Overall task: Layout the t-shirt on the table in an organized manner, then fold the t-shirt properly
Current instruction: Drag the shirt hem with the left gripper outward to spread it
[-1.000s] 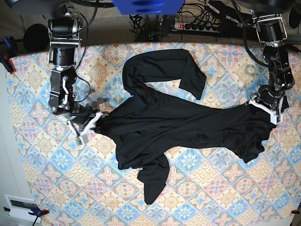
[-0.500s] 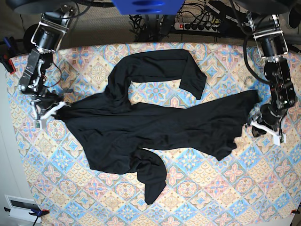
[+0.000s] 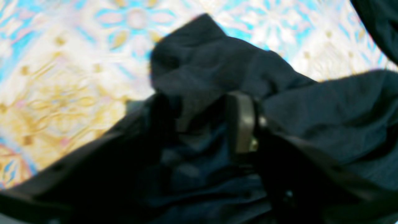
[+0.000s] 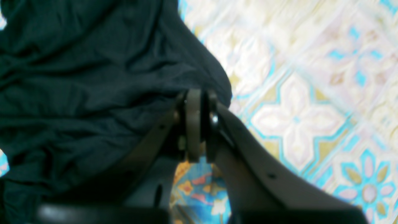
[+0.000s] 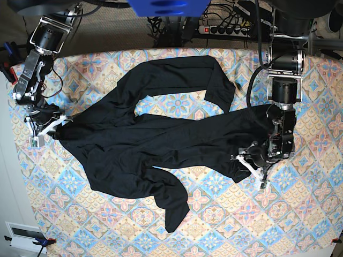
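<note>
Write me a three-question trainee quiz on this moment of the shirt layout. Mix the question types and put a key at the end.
1. True or false: the t-shirt lies flat and fully spread on the table.
2. Which gripper pinches the shirt's edge with its jaws shut: A) left gripper B) right gripper?
3. Fill in: the shirt's colour is ____.

Key: 1 false; 2 B; 3 black.

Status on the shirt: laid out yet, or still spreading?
Done: nothing final; the t-shirt lies twisted on the table, sleeves skewed. In hand: right hand shut on one edge; left hand at the other edge, grip unclear. Left: flatten it, then every fold.
</note>
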Controlling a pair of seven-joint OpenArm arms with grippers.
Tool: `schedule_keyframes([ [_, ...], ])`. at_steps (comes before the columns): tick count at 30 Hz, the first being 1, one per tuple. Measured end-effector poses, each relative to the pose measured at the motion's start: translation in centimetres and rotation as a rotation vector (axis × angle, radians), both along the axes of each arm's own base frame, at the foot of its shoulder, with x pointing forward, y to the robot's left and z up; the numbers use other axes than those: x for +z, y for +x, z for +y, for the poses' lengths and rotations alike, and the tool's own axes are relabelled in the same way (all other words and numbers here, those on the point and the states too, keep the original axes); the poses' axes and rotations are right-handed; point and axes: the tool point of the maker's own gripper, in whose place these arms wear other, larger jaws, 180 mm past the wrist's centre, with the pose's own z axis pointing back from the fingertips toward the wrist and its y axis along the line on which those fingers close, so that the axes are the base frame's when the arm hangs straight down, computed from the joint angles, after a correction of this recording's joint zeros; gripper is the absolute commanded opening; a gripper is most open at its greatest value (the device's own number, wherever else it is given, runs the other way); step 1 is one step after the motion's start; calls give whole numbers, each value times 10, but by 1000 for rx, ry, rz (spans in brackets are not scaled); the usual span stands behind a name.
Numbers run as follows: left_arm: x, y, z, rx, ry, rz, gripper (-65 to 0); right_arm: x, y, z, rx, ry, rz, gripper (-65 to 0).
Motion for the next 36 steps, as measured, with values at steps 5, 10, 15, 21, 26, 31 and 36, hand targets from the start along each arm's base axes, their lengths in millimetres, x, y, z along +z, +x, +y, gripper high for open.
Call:
schedule_keyframes([
  [5,-18,-11,-21,-103,66,50,-294,-4,-3,1,3,-1,16,-650],
  [10,-17,-2,-31,-104,50,5,-505,-3,-2,2,5,0,13,-650],
  [15,33,40,-32,-91,45,-152,-633,-3,-2,2,5,0,12,-650],
  [21,106,82,4,60,-39,-329,-650,-2,-1,2,4,3,7,-650],
  [26,158,112,43,148,-5,-414,-649,-2,-1,2,4,1,9,-650],
  [31,153,115,44,139,26,-359,-646,-3,-2,2,3,0,13,-650],
  [36,88,70,25,63,62,-143,-610,-5,-2,2,4,1,19,-650],
])
